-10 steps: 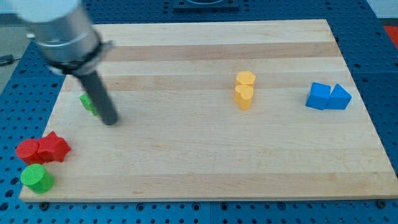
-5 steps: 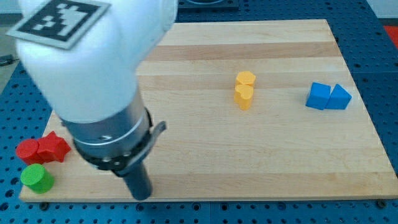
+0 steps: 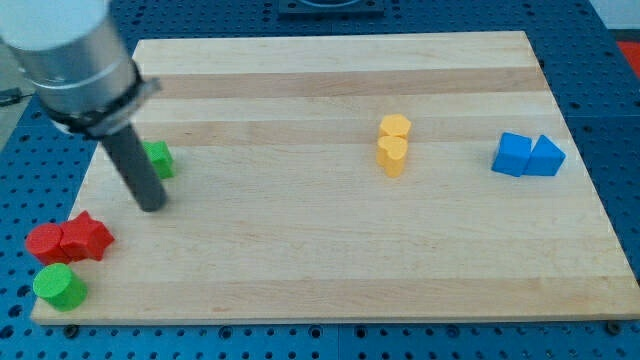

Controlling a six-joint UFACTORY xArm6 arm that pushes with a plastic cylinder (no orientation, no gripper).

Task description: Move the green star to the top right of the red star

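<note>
green star [image 3: 157,159] is sitting near the board's [image 3: 300,270] left edge, partly hidden behind the dark rod, so its shape is hard to make out. it is lying above and to the right of the red star [image 3: 86,237], well apart from it. the arm is carrying no claw at all, only the rod, so no open or closed state is showing. the rod is slanting down from the grey cuff at the view's top left, and the tip [image 3: 151,205] is resting on the wood just below the green star and slightly to its left, up and to the right of the red star. whether the rod is touching the green star cannot be told.

the red star is lying at the view's lower left, touching a second red block [image 3: 45,242] on its left, which is hanging over the board's edge. a green cylinder [image 3: 59,287] is standing just below that pair, at the bottom left corner.

two yellow blocks [image 3: 393,144] are sitting one just above the other, touching, right of the board's centre. two blue blocks [image 3: 527,155] are sitting side by side, touching, near the right edge. a blue perforated table [image 3: 620,120] is surrounding the board.
</note>
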